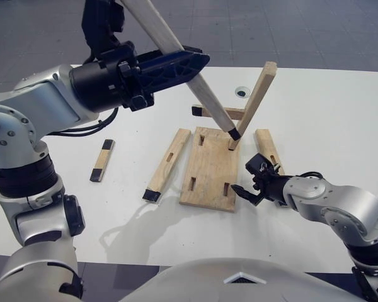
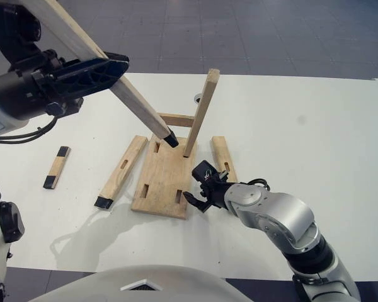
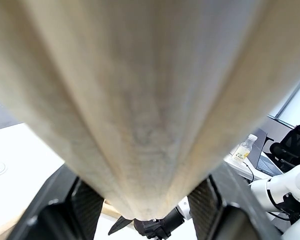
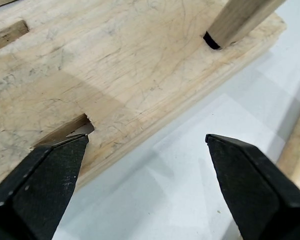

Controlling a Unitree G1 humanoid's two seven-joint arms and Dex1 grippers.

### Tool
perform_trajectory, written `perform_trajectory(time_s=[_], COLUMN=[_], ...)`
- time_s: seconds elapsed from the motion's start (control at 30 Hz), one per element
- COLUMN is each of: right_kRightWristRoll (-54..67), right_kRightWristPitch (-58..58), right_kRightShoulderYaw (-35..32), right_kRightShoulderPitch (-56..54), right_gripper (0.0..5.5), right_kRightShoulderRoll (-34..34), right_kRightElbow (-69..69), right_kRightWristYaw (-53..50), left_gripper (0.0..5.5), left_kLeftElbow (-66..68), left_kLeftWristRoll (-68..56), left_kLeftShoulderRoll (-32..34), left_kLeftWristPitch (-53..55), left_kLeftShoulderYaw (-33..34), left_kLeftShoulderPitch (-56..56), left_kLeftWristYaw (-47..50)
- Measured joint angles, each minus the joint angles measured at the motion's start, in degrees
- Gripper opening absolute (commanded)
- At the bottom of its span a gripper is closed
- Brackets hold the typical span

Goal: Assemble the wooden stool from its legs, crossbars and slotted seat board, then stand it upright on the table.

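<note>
The slotted seat board [image 1: 206,168] lies flat on the white table. One leg [image 1: 259,97] stands tilted in its far right slot. High over the table's left side, my left gripper [image 1: 179,61] is shut on a second leg [image 1: 205,94]. That leg slants down, and its black tip [image 1: 234,134] hovers high above the board beside the standing leg. Wood of the held leg [image 3: 140,100] sits between the black fingers [image 3: 217,200]. My right gripper [image 1: 247,189] is open at the board's near right corner, one finger [image 4: 45,175] over a slot and the other over bare table.
A slotted leg [image 1: 168,162] lies left of the board and another leg [image 1: 268,150] lies to its right. A crossbar [image 1: 217,112] rests behind the board, and a short black-tipped crossbar [image 1: 103,160] lies far left. A small hole [image 1: 241,92] marks the table's far side.
</note>
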Motion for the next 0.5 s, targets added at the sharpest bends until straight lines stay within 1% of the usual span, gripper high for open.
perform_trajectory(time_s=[0.23, 0.3, 0.43, 0.5], right_kRightWristRoll=[-4.14, -5.25, -8.22, -9.75], right_kRightWristPitch=[-1.29, -1.81, -4.57, -6.67], right_kRightShoulderYaw=[1.95, 3.47, 6.01, 6.56], right_kRightShoulderPitch=[-0.38, -0.76, -2.44, -2.5], right_gripper=[4.35, 4.35, 4.35, 4.35], right_kRightShoulderRoll=[0.36, 0.06, -2.66, -5.58], right_kRightElbow=[0.74, 1.07, 2.03, 2.04], right_kRightWristYaw=[3.89, 5.93, 10.4, 13.18], left_gripper=[2.06, 2.06, 2.06, 2.06], left_kLeftElbow=[0.04, 0.04, 0.12, 0.13], left_kLeftWristRoll=[2.04, 2.5, 2.79, 2.98], left_kLeftShoulderRoll=[-0.58, -0.58, -0.58, -0.46], left_kLeftWristPitch=[-0.59, -0.73, -0.94, -0.93], left_kLeftShoulderYaw=[-1.01, -1.02, -1.12, -1.12], left_kLeftShoulderPitch=[-0.01, -0.01, -0.23, -0.59], left_kLeftWristYaw=[-0.17, -0.17, -0.4, -0.74])
